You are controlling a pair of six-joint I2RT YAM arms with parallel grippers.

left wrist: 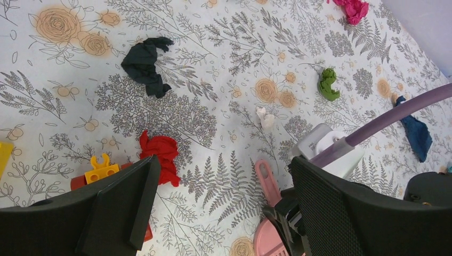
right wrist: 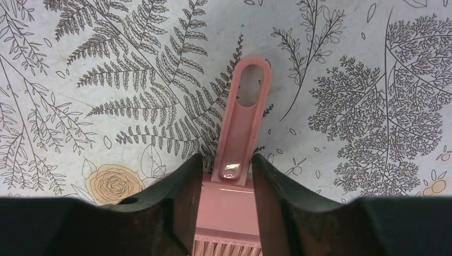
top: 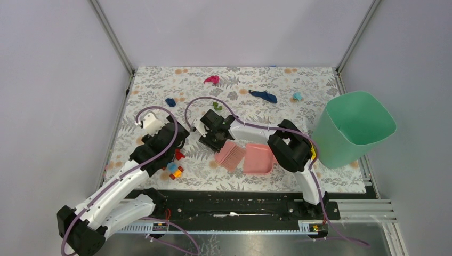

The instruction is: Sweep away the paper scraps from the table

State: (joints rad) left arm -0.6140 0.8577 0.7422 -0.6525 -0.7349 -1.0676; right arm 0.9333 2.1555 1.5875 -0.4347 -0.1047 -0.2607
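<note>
Paper scraps lie scattered on the table, and the brush is about to be gripped.
Most of them sit apart on the far half, so your right gripper is closing around the pink brush's handle to gather them. The dustpan waits just beside it. Your left gripper hangs wide open and empty above the cloth, probably ready for the pan.

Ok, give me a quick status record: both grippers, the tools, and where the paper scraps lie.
left gripper: open, empty, over the table near a red scrap
right gripper: closing around the brush handle
dustpan: on the table beside the brush, not held
bin: green, at the table's right side
paper scraps: magenta, two dark blue, teal, green, white, all loose on the table
</note>
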